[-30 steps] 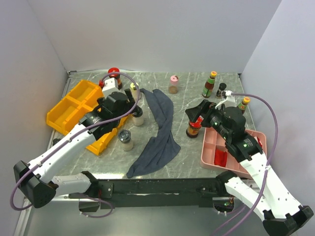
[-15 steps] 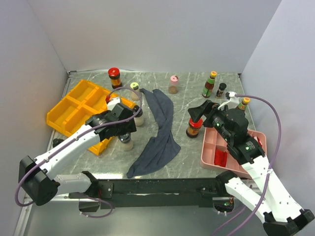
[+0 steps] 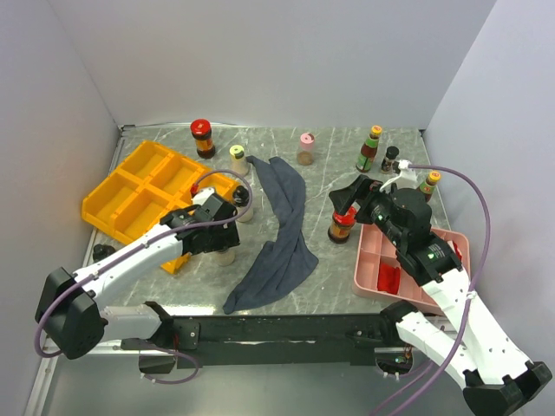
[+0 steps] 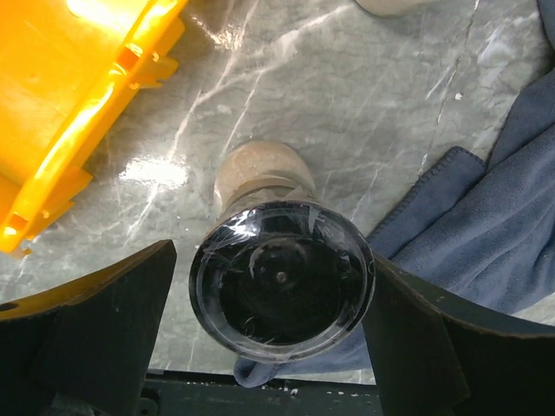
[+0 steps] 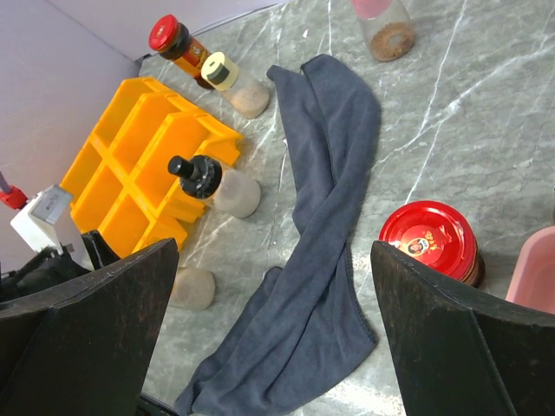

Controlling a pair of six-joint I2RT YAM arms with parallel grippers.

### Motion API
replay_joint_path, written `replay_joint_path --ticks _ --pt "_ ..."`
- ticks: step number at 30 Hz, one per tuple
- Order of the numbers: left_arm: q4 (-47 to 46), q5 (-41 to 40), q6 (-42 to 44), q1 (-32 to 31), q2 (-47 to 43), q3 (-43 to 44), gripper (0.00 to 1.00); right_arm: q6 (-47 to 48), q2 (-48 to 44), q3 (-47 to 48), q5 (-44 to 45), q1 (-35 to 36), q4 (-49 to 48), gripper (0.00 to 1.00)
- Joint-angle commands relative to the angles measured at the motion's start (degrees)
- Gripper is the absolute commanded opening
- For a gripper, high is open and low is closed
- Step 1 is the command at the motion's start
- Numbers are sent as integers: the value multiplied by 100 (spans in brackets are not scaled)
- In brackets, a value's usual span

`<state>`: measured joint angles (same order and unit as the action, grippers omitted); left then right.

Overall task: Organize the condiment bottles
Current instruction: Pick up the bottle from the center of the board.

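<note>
Finding: the left gripper [image 3: 218, 241] has dropped over the silver-capped shaker [image 4: 282, 279] and now straddles it. In the left wrist view the cap sits squarely between the two fingers. The jaws are spread, with a sliver of table showing on the left side and the right finger at or very near the cap rim, so no clamp is evident yet. The shaker stands upright left of centre in the overhead frame, just below the orange tray [image 3: 130, 186] and beside the left edge of the grey-blue cloth [image 3: 282, 234]. Assessment: the approach is done and a grasp is imminent, presumably for transfer into a tray compartment. None of the bottles has been sorted yet. Against the earlier frames, one second ago this gripper was higher in the frame, by the back red-lidded jar [image 3: 202, 137] and the yellow-capped shaker [image 3: 238, 159]. Both of these are now uncovered, and the silver-capped shaker, then in plain view, is largely hidden. The right gripper [image 3: 351, 195] has barely shifted. It hangs with its fingers wide apart over the near red-lidded jar [image 5: 427, 243], which stands right of centre beside the pink tray [image 3: 360, 269], untouched.
</note>
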<state>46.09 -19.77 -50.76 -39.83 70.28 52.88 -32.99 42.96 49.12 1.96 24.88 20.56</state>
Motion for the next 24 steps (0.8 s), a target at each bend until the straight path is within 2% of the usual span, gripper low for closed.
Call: replay_joint_path --ticks 1,4,5,7,8,12,13,16,22,24 --pt "-267 35 -74 -16 -85 -50 88 21 -7 -26 59 25 -227 100" --pt "-249 -80 -83 -16 -32 -15 82 38 -51 -34 103 16 -210 100" --pt "-232 -97 -83 -16 -32 3 73 47 -51 -43 112 25 -210 100" --pt "-205 -141 -100 -24 -23 38 64 56 -95 -61 129 16 -192 100" --pt "-170 -150 -109 -16 -23 73 56 65 -95 -61 138 25 -192 100" --pt "-91 -89 -22 -16 -85 187 35 82 -147 -70 165 25 -184 100" --pt "-74 -45 5 -16 -93 222 21 91 -156 -78 165 17 -184 100" --pt "110 35 119 -16 -199 354 1 118 -156 -70 217 25 -157 100" --pt "760 -106 435 -16 -524 1108 1 135 -139 -26 218 25 -96 100" --pt "936 -439 471 -16 -621 1355 1 162 -130 0 174 17 -69 100"
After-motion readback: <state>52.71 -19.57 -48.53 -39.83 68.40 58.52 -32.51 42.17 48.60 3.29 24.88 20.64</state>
